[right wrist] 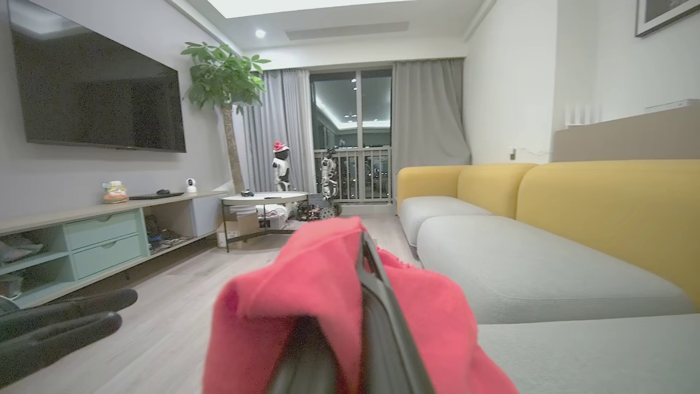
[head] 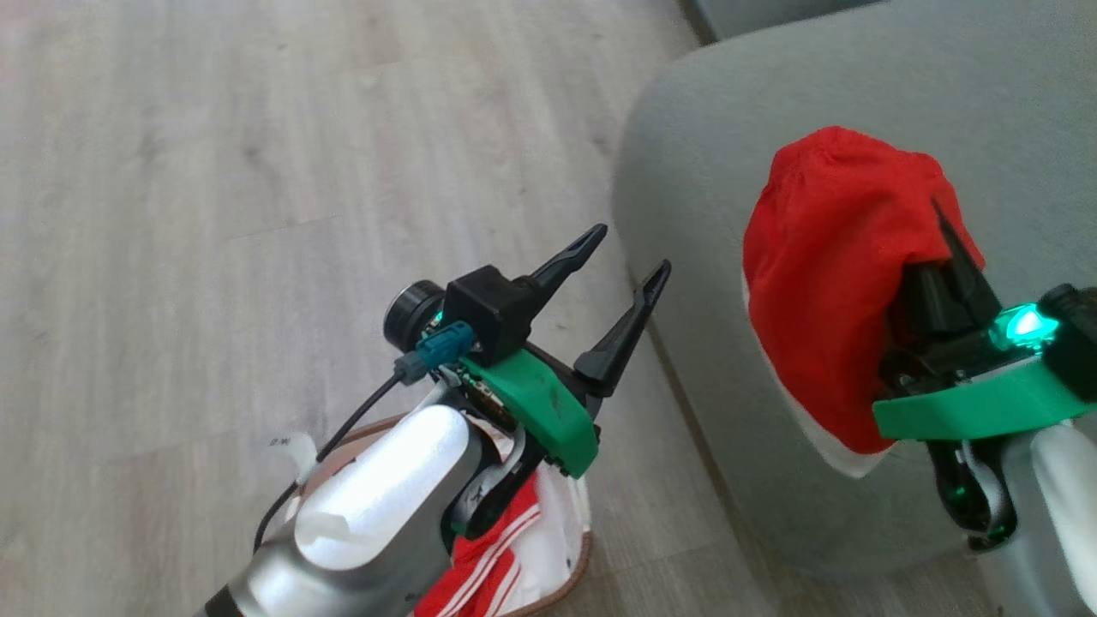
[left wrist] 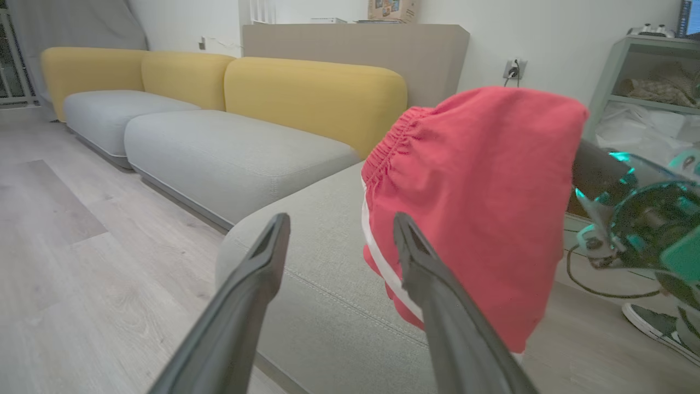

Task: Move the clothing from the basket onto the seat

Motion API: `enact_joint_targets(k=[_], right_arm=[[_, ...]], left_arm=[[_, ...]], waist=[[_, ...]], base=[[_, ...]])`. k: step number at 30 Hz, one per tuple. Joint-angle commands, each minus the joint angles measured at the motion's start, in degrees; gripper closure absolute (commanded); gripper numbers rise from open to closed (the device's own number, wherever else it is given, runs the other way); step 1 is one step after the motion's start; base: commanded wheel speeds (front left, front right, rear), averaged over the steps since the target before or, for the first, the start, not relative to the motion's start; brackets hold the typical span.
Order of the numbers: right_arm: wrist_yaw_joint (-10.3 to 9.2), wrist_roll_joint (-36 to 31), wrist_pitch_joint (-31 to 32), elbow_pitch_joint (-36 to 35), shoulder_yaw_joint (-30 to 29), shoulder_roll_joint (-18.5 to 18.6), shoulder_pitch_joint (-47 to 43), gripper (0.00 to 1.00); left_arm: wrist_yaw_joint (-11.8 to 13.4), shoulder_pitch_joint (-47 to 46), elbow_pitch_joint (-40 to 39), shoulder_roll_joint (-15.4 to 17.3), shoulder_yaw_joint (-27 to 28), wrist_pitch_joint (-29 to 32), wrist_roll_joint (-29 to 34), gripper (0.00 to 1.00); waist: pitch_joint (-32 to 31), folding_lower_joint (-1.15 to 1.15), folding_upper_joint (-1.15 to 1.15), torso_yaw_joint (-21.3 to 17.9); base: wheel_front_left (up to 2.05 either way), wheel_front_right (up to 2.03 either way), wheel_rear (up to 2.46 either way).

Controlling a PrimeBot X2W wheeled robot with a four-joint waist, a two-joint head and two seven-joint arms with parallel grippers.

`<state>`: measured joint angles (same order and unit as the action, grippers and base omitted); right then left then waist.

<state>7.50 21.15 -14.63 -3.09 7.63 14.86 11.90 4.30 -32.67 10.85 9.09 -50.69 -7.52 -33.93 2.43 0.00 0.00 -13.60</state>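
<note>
A pale wood-look plank floor (head: 214, 171) takes the head view from 7 o'clock round to 12 o'clock. The large grey-green fabric-upholstered seat (head: 703, 197), with a rounded corner and a stitched seam, takes it from 1 o'clock to 4 o'clock. In the left wrist view more grey cushions with yellow backrests (left wrist: 311, 93) run away toward 10 o'clock.

A bright red soft garment (head: 823, 283) with a gathered waistband and a white side stripe sits at 3 o'clock in the head view, over the seat's near corner. It is draped like a hood over the right claw (head: 950, 236), whose two dark fingers are pressed together, pinching the cloth. Its white-edged hem hangs toward 5 o'clock. Whether the cloth touches the seat cannot be told.

The small cream plastic basket (head: 585, 559) with a brown woven-look rim stands on the floor at 6 o'clock, just beside the seat's front edge and largely hidden by the left forearm. Red and white striped clothing (head: 488, 566) lies inside it.

The left claw (head: 632, 248) hangs above the basket near the picture's centre. Its fingers are spread wide, point toward 1 o'clock and hold nothing. It is well apart from the red garment.
</note>
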Motion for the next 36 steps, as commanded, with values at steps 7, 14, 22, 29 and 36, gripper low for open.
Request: enact_joint_targets(k=[7, 14, 22, 29, 36], right_arm=[[-0.01, 0.3, -0.4, -3.5, -0.9, 1.6, 0.9, 1.0], [-0.01, 0.8, -0.4, -4.5, -2.1, 0.8, 0.4, 1.0], [-0.01, 1.3, -0.4, -5.4, -3.8, 0.3, 0.4, 1.0], [-0.01, 1.9, -0.4, -4.8, -5.2, 1.8, 4.6, 1.0], [-0.01, 3.8, -0.4, 1.5, -6.9, 6.2, 13.2, 1.0]], left_arm=[[0.3, -2.5, 0.5, 0.9, 2.2, -1.5, 0.5, 0.0], [0.5, -3.4, 2.2, 0.8, 2.4, -3.3, 1.2, 0.0], [0.3, -4.6, 3.8, 0.2, 2.1, -4.2, 1.7, 0.0], [-0.1, -5.9, 4.6, -0.3, 1.5, -4.3, 1.9, 0.0], [-0.1, -7.7, 4.5, -0.8, 0.6, -3.5, 2.7, 0.0]], waist=[[1.4, 0.0, 0.0, -8.2], [3.1, 0.0, 0.0, -13.1], [4.8, 0.0, 0.0, -15.5], [6.7, 0.0, 0.0, -14.7], [10.5, 0.0, 0.0, -11.9]], base=[[0.0, 0.0, 0.0], [0.0, 0.0, 0.0], [0.0, 0.0, 0.0], [0.0, 0.0, 0.0], [0.0, 0.0, 0.0]])
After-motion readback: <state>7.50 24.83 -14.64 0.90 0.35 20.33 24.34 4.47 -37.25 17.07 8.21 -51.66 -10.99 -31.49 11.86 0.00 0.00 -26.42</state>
